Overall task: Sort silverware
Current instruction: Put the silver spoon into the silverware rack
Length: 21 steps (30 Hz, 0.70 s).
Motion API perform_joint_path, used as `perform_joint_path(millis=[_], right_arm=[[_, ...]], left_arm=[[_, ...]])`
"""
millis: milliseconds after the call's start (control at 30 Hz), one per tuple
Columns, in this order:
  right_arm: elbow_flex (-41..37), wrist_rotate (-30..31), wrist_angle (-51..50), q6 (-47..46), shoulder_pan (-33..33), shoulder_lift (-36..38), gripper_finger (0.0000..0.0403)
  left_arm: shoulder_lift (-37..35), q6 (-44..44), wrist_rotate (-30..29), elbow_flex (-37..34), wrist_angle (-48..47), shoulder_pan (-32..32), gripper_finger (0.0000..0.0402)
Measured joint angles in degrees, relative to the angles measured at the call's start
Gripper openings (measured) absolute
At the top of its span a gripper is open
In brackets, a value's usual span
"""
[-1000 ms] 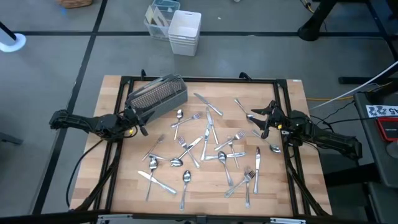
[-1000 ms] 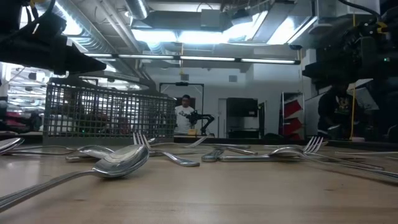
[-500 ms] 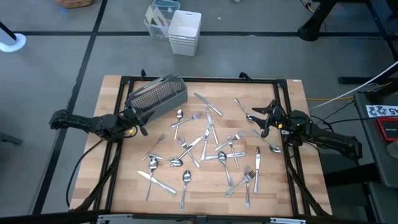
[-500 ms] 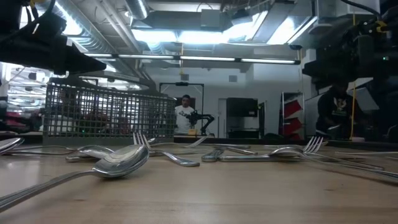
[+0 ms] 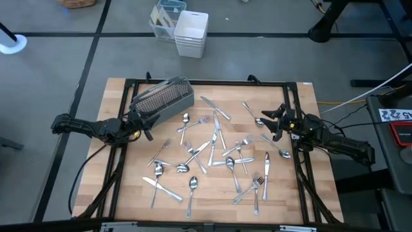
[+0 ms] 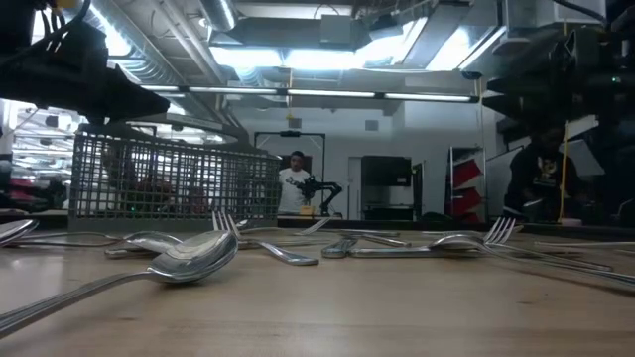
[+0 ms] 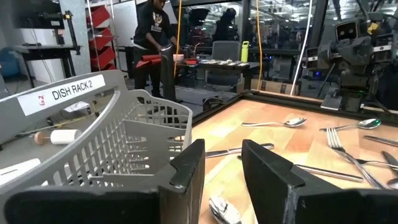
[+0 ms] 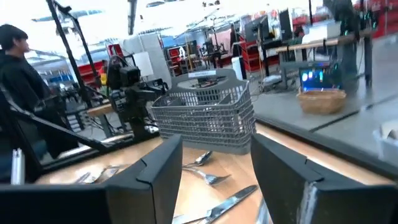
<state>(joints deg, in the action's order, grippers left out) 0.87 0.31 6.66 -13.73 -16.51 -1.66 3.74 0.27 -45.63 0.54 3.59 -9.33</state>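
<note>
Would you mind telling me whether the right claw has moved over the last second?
Yes: the right claw has risen slightly.

Silverware [image 5: 215, 154]: scattered across table centre.
Caddy [image 5: 163, 100]: far-left area.
Left gripper [image 5: 147, 122]: at caddy's near wall.
Right gripper [image 5: 270, 124]: jaws parted, right side.

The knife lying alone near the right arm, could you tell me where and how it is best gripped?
Grip the knife mid-handle from straight above, fingers across its width. It lies flat, lengthwise toward the table's front, apart from the neighbouring fork, so there is room either side.
</note>
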Motion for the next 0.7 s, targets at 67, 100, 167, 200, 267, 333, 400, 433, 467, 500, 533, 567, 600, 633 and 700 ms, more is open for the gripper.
perform_joint_path(millis=[67,100,167,200,267,333,400,433,467,500,533,567,600,633,700], right_arm=[[1.52,-0.15,-4.79,-1.59,-0.01,-0.80,0.0193],[2.81,-0.12,-6.89,-2.36,-0.02,-1.42,0.0193],[5.75,0.53,-9.98,-2.83,0.00,-3.09,0.0193],[7.32,1.32,-11.70,-2.87,-0.01,-4.40,0.0193],[10.13,2.88,-16.33,-2.95,-0.02,-7.46,0.0193],[13.72,4.78,-19.79,-2.95,-0.02,-11.28,0.0193],[17.29,7.35,-23.72,-2.97,-0.02,-15.40,0.0193],[18.88,8.65,-25.87,-2.97,-0.02,-17.66,0.0193],[20.44,9.60,-28.11,-2.98,-0.02,-20.08,0.0193],[21.90,10.45,-29.68,-2.93,-0.02,-22.55,0.0193],[23.35,11.12,-30.85,-2.94,-0.02,-25.11,0.0193],[24.61,11.83,-31.54,-2.95,-0.02,-27.59,0.0193],[25.73,12.29,-32.28,-2.95,-0.02,-30.18,0.0193],[26.60,12.63,-32.75,-2.91,-0.04,-32.80,0.0193],[28.45,12.74,-33.54,-2.92,-0.07,-38.03,0.0193]], left_arm=[[0.01,1.12,0.00,0.00,-0.01,0.00,0.0100],[-0.01,1.51,0.00,0.00,-0.01,0.01,0.0100],[-0.01,0.54,0.00,0.00,-0.01,-0.01,0.0100],[0.01,-0.01,0.00,0.00,-0.01,-0.01,0.0100],[0.00,-0.72,0.00,0.00,-0.01,0.00,0.0100],[0.01,-1.02,0.00,0.00,-0.01,-0.01,0.0100],[0.01,-2.07,0.00,0.00,-0.01,0.01,0.0100],[0.01,-2.59,0.00,0.00,-0.01,0.00,0.0100],[-0.01,-2.80,0.00,0.00,-0.01,-0.01,0.0100],[0.01,-3.02,0.00,0.00,-0.01,-0.01,0.0100],[0.01,-3.14,0.00,0.00,-0.01,0.00,0.0100],[0.01,-3.15,0.00,0.00,-0.01,-0.01,0.0100],[0.01,-3.19,0.00,0.00,-0.01,-0.01,0.0100],[0.01,-3.19,0.00,0.00,-0.01,0.01,0.0100],[0.00,-3.25,0.00,0.00,-0.01,-0.01,0.0100]])
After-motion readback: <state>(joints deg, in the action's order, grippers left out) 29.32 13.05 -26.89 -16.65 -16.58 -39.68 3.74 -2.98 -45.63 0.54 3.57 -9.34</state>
